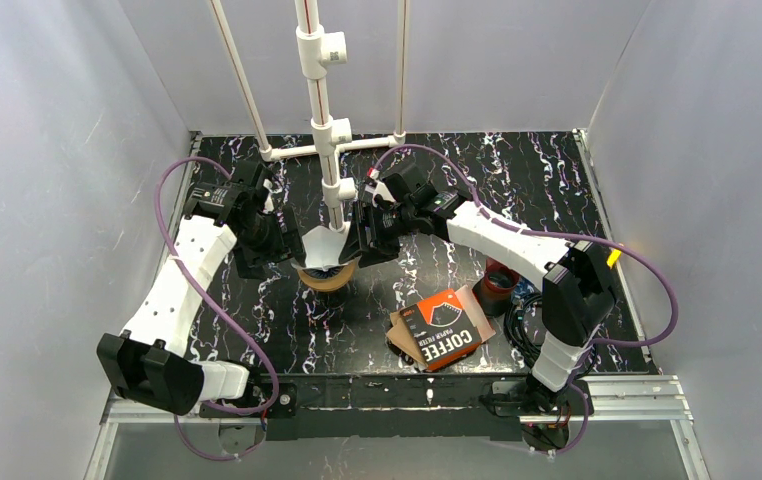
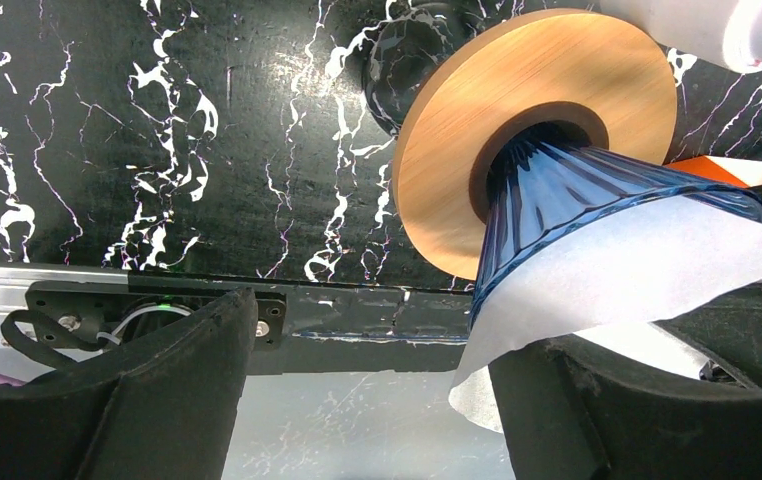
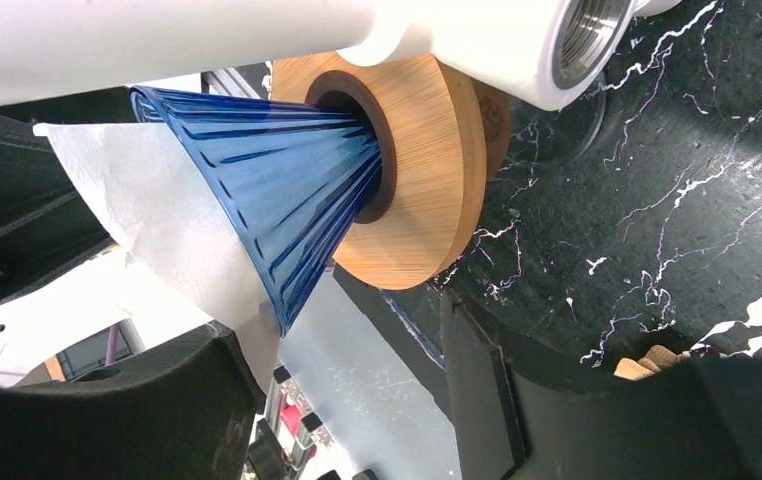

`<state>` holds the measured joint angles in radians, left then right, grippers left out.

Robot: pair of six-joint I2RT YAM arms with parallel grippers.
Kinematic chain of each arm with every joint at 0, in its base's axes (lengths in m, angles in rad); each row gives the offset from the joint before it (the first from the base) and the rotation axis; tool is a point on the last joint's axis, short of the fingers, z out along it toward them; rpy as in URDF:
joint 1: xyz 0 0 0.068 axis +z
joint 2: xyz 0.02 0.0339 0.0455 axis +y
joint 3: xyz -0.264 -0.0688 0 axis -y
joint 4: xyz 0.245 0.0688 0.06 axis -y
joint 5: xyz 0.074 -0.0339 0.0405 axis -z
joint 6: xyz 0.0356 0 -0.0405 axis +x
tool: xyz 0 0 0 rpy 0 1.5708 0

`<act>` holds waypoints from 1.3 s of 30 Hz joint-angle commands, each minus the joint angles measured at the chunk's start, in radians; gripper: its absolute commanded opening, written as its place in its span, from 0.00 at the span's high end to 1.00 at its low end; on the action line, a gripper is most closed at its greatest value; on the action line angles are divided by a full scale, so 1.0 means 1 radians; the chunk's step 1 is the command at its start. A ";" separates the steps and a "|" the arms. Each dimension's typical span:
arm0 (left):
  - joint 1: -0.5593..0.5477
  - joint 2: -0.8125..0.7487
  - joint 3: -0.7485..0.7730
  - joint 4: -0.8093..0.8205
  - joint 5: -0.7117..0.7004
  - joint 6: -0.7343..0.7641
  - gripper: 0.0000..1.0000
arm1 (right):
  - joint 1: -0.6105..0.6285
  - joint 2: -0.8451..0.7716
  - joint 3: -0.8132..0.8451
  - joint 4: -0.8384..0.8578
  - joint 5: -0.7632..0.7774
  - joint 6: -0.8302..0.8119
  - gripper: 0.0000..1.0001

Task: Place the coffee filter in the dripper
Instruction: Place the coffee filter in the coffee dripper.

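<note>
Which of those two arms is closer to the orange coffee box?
The right arm, the one with a yellow tag. The coffee box lies near its elbow; the left arm stands across the table.

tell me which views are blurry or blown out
top view: sharp, evenly lit, filter slightly washed out; left wrist: dripper crisp, left fingers soft and dark; right wrist: pipe overexposed, right fingers blurred

Black tabletop (image 1: 557, 190) veined in white like marble, white plastic pipe stand (image 1: 319, 100) rising at the far middle, orange and black cardboard packet printed COFFEE (image 1: 444, 330) lying near, right of centre, small dark red round container (image 1: 498, 283) just right of it, coil of black cable (image 1: 525, 325) beside that, pale grey walls (image 1: 717, 150) left, far and right.
</note>
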<state>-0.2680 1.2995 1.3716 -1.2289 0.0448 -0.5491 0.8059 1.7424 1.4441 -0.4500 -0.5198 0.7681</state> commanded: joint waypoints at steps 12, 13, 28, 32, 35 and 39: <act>0.015 -0.056 0.037 0.031 0.116 0.032 0.12 | 0.000 -0.049 -0.005 0.205 -0.068 0.058 0.21; 0.016 -0.055 0.040 0.033 0.118 0.031 0.11 | 0.000 -0.050 -0.009 0.217 -0.070 0.064 0.21; 0.082 -0.064 0.038 0.055 0.176 0.023 0.16 | -0.004 -0.064 -0.041 0.263 -0.081 0.097 0.29; 0.103 -0.067 0.023 0.063 0.195 0.021 0.19 | -0.012 -0.062 -0.047 0.273 -0.086 0.104 0.32; 0.114 -0.067 0.011 0.068 0.202 0.022 0.21 | -0.016 -0.060 -0.051 0.277 -0.089 0.107 0.37; 0.124 -0.064 -0.004 0.068 0.207 0.027 0.23 | -0.017 -0.052 -0.058 0.276 -0.092 0.110 0.43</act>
<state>-0.1566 1.2613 1.3857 -1.1503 0.2226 -0.5346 0.8108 1.7229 1.3914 -0.2333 -0.6151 0.8577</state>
